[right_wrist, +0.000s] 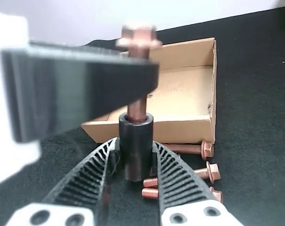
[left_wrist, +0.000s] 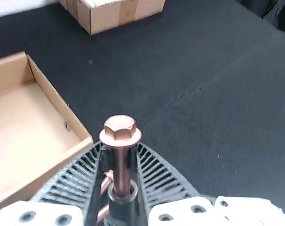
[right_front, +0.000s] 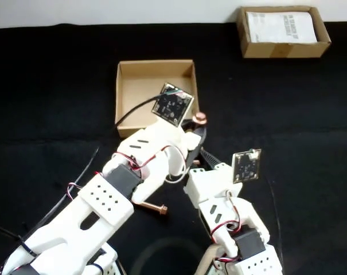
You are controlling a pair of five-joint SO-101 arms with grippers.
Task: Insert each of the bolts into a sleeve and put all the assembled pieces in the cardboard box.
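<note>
Low at the centre of the right wrist view, our right gripper (right_wrist: 135,146) had its ribbed black fingers closed on the black sleeve (right_wrist: 135,125), a short smooth cylinder held upright. Directly above it, our left gripper (left_wrist: 119,148) was clamped on the copper-coloured bolt (left_wrist: 120,132), with the flanged hex head uppermost and the shank pointing down. The shank's tip sat inside the sleeve's mouth, so the two shared one vertical axis. We judged that the coming move was for the left gripper to open and move away, leaving the bolt in the sleeve. Much of the shank was bare between the two grips.

At the lower right of that view, a few loose bolts (right_wrist: 206,172) lay on their sides on the matte black cloth (right_front: 288,114), threaded ends showing.

Beyond them stood the cardboard box (right_front: 144,91), shallow, open-topped and plain brown. In the high view the held pair hung just off its lower right corner. What we could see of its floor was bare.

Farthest off, at the upper right of the high view, a second box (right_front: 282,50) held a printed sheet (right_front: 282,26).
</note>
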